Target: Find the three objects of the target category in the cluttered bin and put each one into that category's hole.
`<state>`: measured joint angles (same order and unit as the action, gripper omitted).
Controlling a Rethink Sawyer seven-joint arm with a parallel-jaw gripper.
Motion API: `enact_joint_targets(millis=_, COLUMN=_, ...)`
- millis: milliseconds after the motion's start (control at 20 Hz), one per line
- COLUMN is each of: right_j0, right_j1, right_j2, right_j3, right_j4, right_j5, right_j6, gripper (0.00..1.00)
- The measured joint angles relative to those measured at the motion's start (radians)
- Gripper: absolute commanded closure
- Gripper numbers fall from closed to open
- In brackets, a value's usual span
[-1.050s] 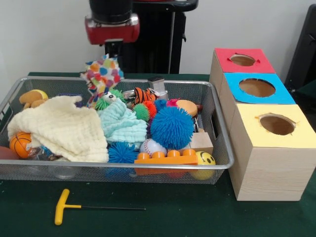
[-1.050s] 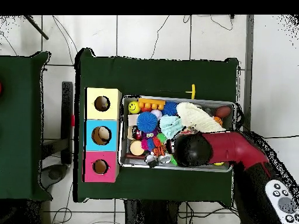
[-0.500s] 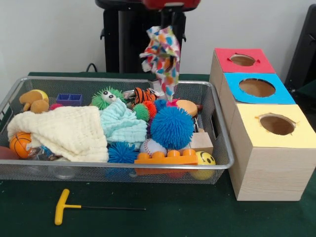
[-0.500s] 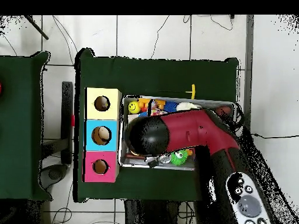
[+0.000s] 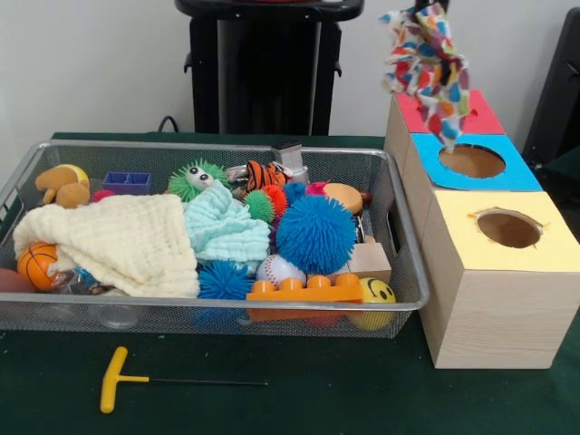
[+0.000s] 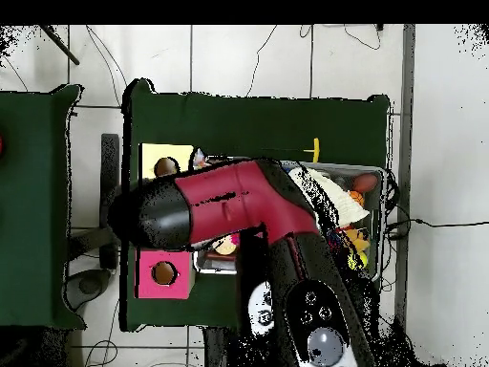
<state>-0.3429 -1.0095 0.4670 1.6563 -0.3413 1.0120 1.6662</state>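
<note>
A cloth with coloured spots (image 5: 430, 65) hangs in the air at the upper right of the front view, its lowest tip just over the far rim of the blue box's hole (image 5: 471, 160). My gripper (image 5: 428, 5) barely shows at the top edge, shut on the cloth's upper end. In the wire bin (image 5: 399, 272) lie a cream cloth (image 5: 118, 240) and a mint cloth (image 5: 222, 227) among the toys. In the overhead view my arm (image 6: 220, 205) covers the blue box and the gripper.
The red hole (image 5: 445, 110) lies behind the blue one and the yellow hole (image 5: 508, 228) in front. The bin also holds a blue spiky ball (image 5: 315, 234), an orange brick (image 5: 304, 290) and several small toys. A yellow-handled T tool (image 5: 118, 376) lies before the bin.
My gripper has carried the spotted cloth up out of the bin and across to the right, from above the bin's far edge to above the boxes.
</note>
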Motion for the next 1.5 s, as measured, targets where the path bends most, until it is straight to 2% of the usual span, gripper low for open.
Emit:
enact_joint_targets(millis=100, right_j0=0.049, right_j1=0.000, right_j2=-0.023, right_j3=-0.020, right_j4=0.012, right_j5=0.000, right_j6=0.034, gripper=1.00)
enact_joint_targets(millis=400, right_j0=0.120, right_j1=0.014, right_j2=-0.069, right_j3=-0.033, right_j4=0.031, right_j5=0.000, right_j6=0.108, gripper=1.00)
enact_joint_targets(millis=750, right_j0=0.197, right_j1=0.089, right_j2=-0.134, right_j3=-0.060, right_j4=0.028, right_j5=-0.031, right_j6=0.198, gripper=1.00)
enact_joint_targets(millis=950, right_j0=0.231, right_j1=0.152, right_j2=-0.176, right_j3=-0.083, right_j4=0.025, right_j5=-0.091, right_j6=0.240, gripper=1.00)
enact_joint_targets(millis=1500, right_j0=0.281, right_j1=0.256, right_j2=-0.258, right_j3=-0.118, right_j4=0.026, right_j5=-0.197, right_j6=0.255, gripper=1.00)
